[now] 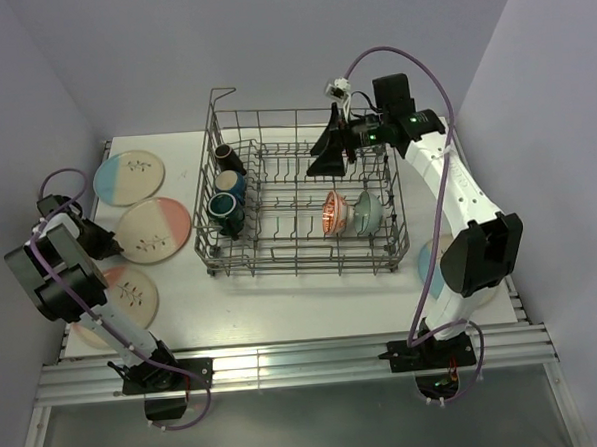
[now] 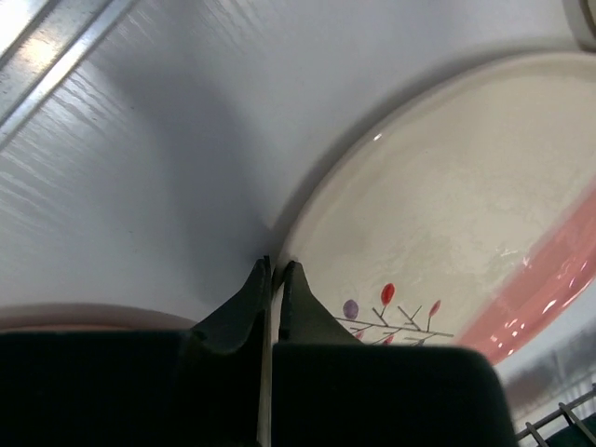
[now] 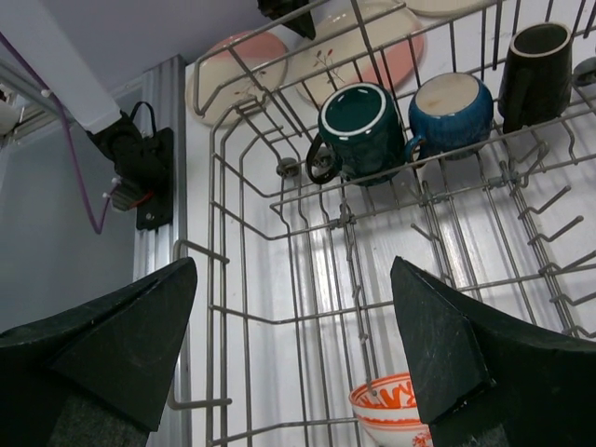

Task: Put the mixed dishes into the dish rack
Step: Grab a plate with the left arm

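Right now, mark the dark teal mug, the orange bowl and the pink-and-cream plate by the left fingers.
dark teal mug [image 3: 365,128]: right wrist view, on its rounded body.
orange bowl [image 1: 334,214]: top external view, on its patterned side.
pink-and-cream plate [image 2: 438,214]: left wrist view, on its cream middle.

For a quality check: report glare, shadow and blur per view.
Top external: sharp, but the orange-red bowl glows overexposed. Left wrist: glare on the white table, dark shadow beside the pink-banded round cream plate. Right wrist: sharp, small highlights on the glossy teal mug.
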